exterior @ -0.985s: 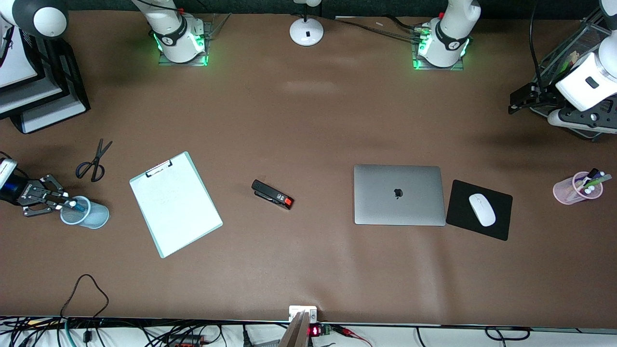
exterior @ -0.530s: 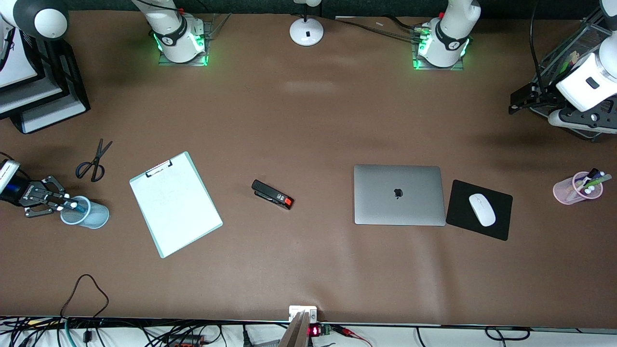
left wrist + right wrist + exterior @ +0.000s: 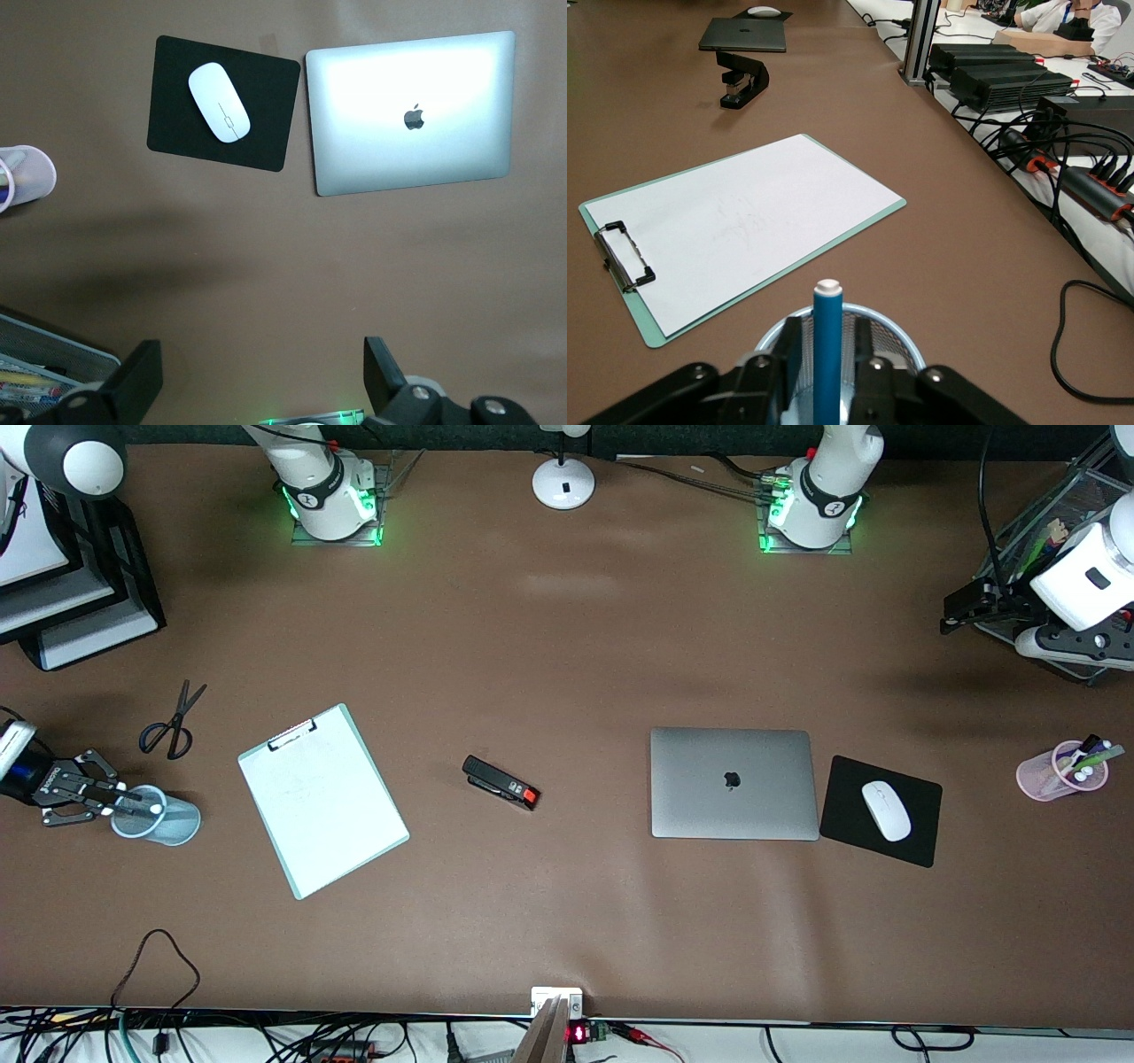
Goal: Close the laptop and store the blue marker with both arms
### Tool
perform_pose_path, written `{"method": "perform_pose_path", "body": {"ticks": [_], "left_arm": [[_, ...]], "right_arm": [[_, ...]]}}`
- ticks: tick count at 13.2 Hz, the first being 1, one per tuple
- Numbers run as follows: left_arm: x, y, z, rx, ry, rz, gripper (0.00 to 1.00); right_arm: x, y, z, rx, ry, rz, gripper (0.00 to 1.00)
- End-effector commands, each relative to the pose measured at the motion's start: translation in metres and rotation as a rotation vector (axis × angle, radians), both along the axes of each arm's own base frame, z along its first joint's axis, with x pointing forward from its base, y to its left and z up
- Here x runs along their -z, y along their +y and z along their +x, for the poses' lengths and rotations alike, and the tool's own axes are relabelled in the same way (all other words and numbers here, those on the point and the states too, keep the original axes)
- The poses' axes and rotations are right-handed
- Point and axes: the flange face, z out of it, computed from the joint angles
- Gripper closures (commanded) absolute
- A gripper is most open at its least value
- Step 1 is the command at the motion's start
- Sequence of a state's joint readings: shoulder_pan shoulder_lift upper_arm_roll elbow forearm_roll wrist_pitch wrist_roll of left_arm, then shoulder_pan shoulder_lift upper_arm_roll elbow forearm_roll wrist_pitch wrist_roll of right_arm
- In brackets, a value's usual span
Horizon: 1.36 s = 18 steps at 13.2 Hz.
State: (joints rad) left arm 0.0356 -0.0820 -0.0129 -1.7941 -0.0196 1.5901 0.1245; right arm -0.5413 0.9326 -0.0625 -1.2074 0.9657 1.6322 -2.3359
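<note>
Front view: one laptop (image 3: 733, 783) lies shut on the brown worktop (image 3: 567, 646), a little past the frame's centre toward the left arm's end. Its lid faces up with the apple logo showing, and its long axis runs along the frame's width. Just beside it lies one black mouse pad (image 3: 912, 828) with one white mouse (image 3: 886, 810) on it. At mid-height there are also one stapler (image 3: 500, 782), one clipboard (image 3: 323, 802) and one pair of scissors (image 3: 173, 722). There are two cups: a pink one with pens (image 3: 1059, 772) and a blue mesh cup (image 3: 173, 824). The one blue marker (image 3: 152, 808) stands in the mesh cup. The right claw (image 3: 131, 804) is over that cup's rim, and the left claw (image 3: 970, 607) hangs high over the left arm's end of the worktop.

Left wrist view: the left claw (image 3: 261, 367) gapes wide over bare worktop, with the shut laptop (image 3: 412, 115) and the mouse pad (image 3: 266, 106) beyond it.

Right wrist view: the blue marker (image 3: 827, 310) stands nearly upright in the mesh cup (image 3: 895, 329), white end up. The right claw (image 3: 824, 341) is narrowly parted, one finger on each side of the marker with a slim gap.
</note>
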Motion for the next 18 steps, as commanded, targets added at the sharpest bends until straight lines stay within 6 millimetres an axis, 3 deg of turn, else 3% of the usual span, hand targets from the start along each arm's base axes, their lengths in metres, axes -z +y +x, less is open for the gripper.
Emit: {"method": "perform_pose_path", "body": {"ticks": [1, 7, 15, 18], "left_arm": [[-0.004, 0.005, 0.004, -0.01, 0.011, -0.01, 0.0], [-0.003, 0.008, 0.004, -0.015, 0.017, -0.011, 0.0], [-0.002, 0.011, 0.004, -0.018, 0.02, -0.011, 0.0], [-0.002, 0.012, 0.004, -0.018, 0.02, -0.011, 0.0]], "right_arm": [[-0.004, -0.004, 0.003, 0.004, -0.02, 0.01, 0.0], [-0.033, -0.005, 0.002, -0.006, 0.026, -0.036, 0.0], [-0.122, 0.008, 0.003, -0.003, 0.115, -0.1, 0.0], [-0.164, 0.029, 0.004, -0.011, 0.167, -0.121, 0.0]]}}
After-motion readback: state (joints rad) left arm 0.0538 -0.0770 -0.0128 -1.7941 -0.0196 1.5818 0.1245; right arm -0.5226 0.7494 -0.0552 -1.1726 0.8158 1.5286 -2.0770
